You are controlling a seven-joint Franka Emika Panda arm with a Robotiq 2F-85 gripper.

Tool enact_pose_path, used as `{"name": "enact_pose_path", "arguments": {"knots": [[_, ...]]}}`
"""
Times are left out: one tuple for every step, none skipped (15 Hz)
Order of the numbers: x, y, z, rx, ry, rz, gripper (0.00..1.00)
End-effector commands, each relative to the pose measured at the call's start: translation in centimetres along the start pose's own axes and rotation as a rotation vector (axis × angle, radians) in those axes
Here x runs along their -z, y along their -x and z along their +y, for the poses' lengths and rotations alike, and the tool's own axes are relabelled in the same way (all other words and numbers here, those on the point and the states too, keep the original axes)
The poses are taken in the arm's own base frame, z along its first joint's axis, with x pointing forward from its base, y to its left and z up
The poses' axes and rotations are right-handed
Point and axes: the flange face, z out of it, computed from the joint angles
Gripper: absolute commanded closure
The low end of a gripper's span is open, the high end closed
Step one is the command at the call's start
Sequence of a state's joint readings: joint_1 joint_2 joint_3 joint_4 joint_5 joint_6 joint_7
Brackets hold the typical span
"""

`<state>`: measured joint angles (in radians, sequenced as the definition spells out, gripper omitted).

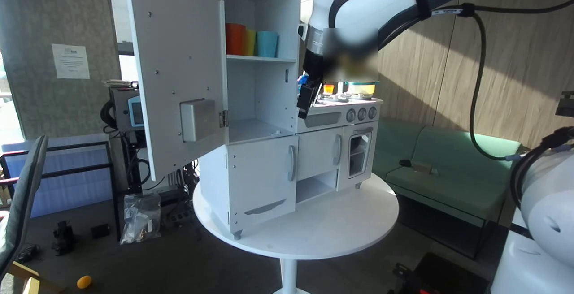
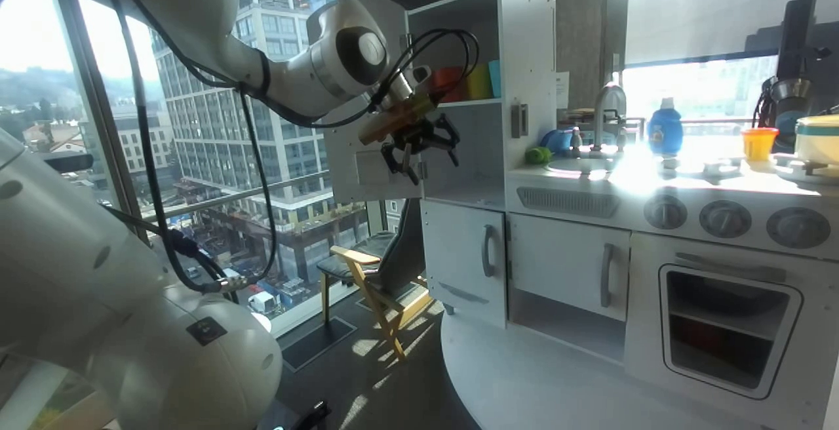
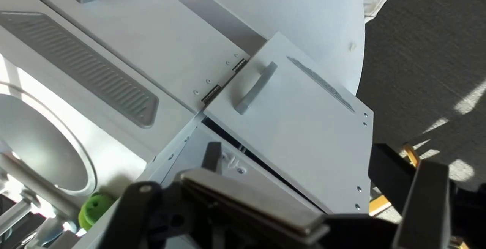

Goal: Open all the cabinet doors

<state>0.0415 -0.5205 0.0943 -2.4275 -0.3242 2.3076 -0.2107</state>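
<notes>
Fingers (image 3: 425, 203) hang wide apart, well clear of the tall cabinet door (image 1: 184, 70), which stands open.

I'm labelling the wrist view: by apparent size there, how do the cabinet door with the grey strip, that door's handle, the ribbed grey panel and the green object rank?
1. Cabinet door with the grey strip
2. Ribbed grey panel
Too alike to rank: handle and green object.
</notes>
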Motion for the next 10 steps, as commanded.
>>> {"name": "enact_pose_path", "arguments": {"knots": [[-2.3, 0.2, 0.1, 0.056, -0.137, -0.024, 0.00], [-3.6, 0.7, 0.1, 0.080, -0.187, -0.024, 0.00], [-4.8, 1.2, 0.2, 0.098, -0.218, -0.028, 0.00], [-6.1, 1.9, 0.3, 0.116, -0.230, -0.035, 0.00], [-7.2, 2.5, 0.4, 0.138, -0.236, -0.043, 0.00], [-8.4, 3.1, 0.6, 0.155, -0.240, -0.042, 0.00], [-9.6, 3.7, 0.8, 0.166, -0.240, -0.036, 0.00], [-10.8, 4.2, 0.9, 0.198, -0.255, -0.019, 0.00], [-11.9, 4.7, 1.0, 0.208, -0.248, 0.012, 0.00], [-13.1, 5.0, 1.1, 0.214, -0.267, 0.030, 0.00]]}}
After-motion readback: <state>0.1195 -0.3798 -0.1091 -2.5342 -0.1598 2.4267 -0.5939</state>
